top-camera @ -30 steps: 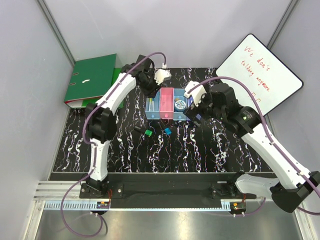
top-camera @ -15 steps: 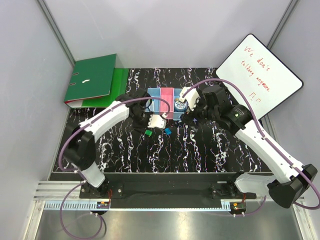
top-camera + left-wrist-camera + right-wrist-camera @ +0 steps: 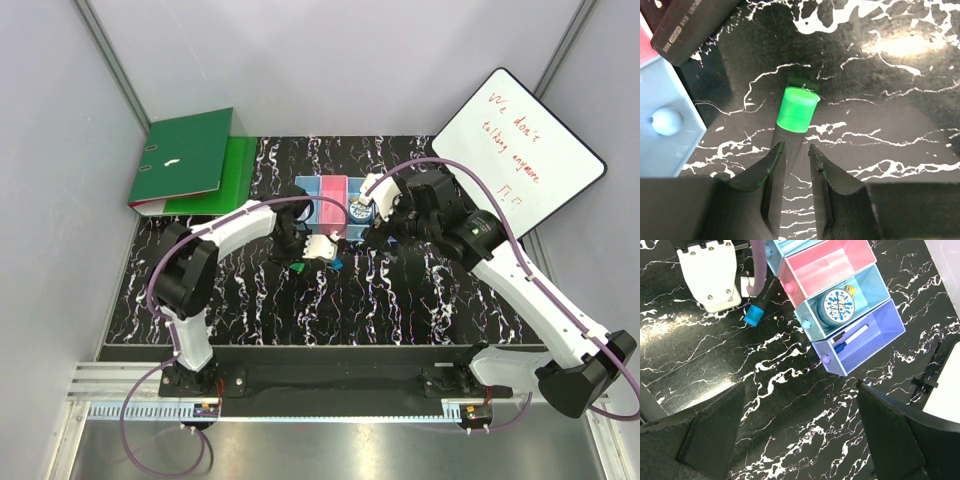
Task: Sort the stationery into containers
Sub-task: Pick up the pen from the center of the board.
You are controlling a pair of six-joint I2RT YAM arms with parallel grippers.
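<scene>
A small green-capped piece (image 3: 798,109) lies on the black marbled table, also in the top view (image 3: 298,266). My left gripper (image 3: 796,150) hovers just short of it, jaws a narrow gap apart and empty; it also shows from above (image 3: 307,249). A blue-capped dark marker (image 3: 754,315) lies in front of the bins (image 3: 335,263). The joined bins run light blue (image 3: 790,247), pink (image 3: 827,267), blue (image 3: 867,287) holding a round tub with a white-and-blue lid and an orange piece (image 3: 851,288), and purple (image 3: 875,335) holding a blue-capped white marker (image 3: 850,338). My right gripper (image 3: 800,430) is wide open and empty over bare table.
A black marker (image 3: 690,22) lies beside the light blue bin's corner (image 3: 665,125). Green ring binders (image 3: 185,160) sit at the back left and a whiteboard (image 3: 520,145) leans at the back right. My right arm (image 3: 450,225) hangs over the right-hand bins.
My left gripper has swung from the back of the bins forward to the green piece, then crept a little right. My right gripper has dipped slightly.
</scene>
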